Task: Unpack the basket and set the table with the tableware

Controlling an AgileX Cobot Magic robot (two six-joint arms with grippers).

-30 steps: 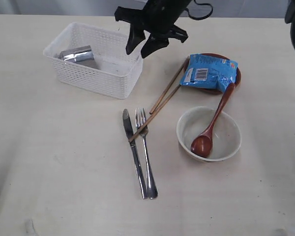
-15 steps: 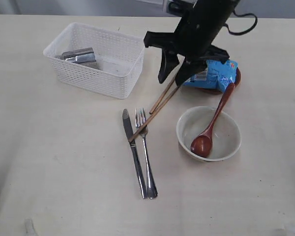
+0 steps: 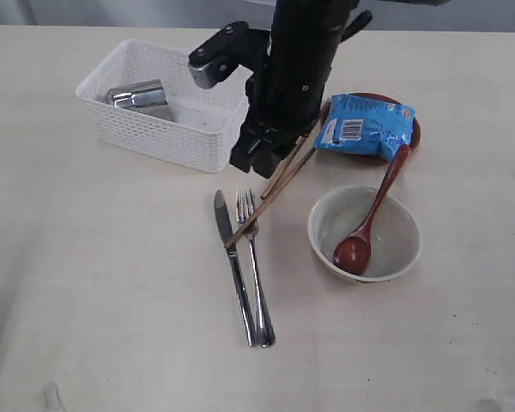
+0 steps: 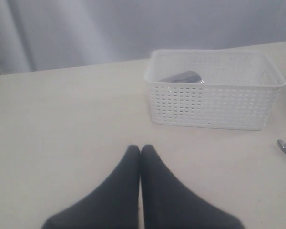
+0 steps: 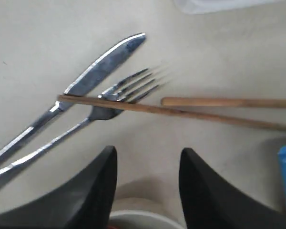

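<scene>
The white basket (image 3: 165, 130) stands at the back left of the table (image 3: 103, 283) with a steel cup (image 3: 138, 94) lying in it. A knife (image 3: 233, 266) and fork (image 3: 257, 275) lie side by side, and two chopsticks (image 3: 277, 187) lie slanted, one across their tips. A wooden spoon (image 3: 371, 219) rests in the cream bowl (image 3: 402, 251). My right gripper (image 5: 148, 155) hangs open and empty above the chopsticks (image 5: 181, 110), near the fork (image 5: 119, 95) and knife (image 5: 102, 67). My left gripper (image 4: 140, 149) is shut and empty, high over the table, facing the basket (image 4: 214, 102).
A blue snack packet (image 3: 365, 124) lies on a small brown plate (image 3: 415, 136) at the back right. The right arm (image 3: 300, 77) reaches across the middle and hides the far ends of the chopsticks. The bowl's rim (image 5: 138, 218) sits close under the right fingers.
The right arm has swung from above the basket's far corner toward the chopsticks. Its jaws have stayed open. Nothing on the table has moved.
</scene>
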